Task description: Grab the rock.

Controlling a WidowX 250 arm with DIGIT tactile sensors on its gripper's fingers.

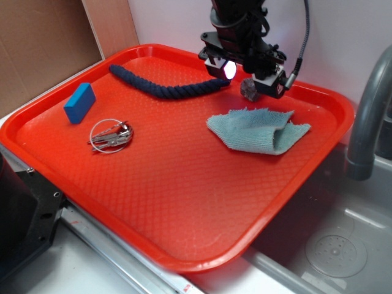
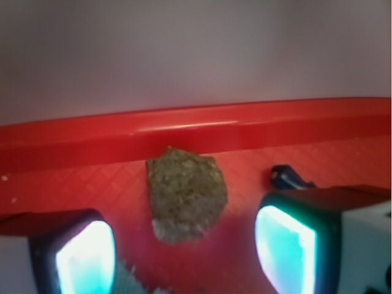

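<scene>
The tray (image 1: 184, 202) is moulded red plastic with a raised, rounded rim and a diamond-embossed floor. On it lie a light-blue terry cloth (image 1: 257, 130), crumpled with frayed edges; a dark navy twisted rope (image 1: 165, 86), curved along the far side; a blue rectangular block (image 1: 79, 102) with smooth faces; and a set of metal keys (image 1: 112, 136) on a thin wire ring.

The rock (image 2: 185, 196) is a small, lumpy stone, brown-grey with a grainy, speckled surface and irregular, angular edges. It sits near the far rim of the tray, just beyond the cloth, with the end of the rope nearby.

The hand (image 1: 248, 76) is positioned at the rock. Its two pads (image 2: 285, 245) are translucent and glow pale cyan-white. In the wrist view the pads stand wide apart, one on each side of the rock, with clear red tray floor visible between each pad and the stone. The hand holds nothing.

A grey faucet (image 1: 367, 116) and a metal sink (image 1: 331, 245) lie beside the tray.
</scene>
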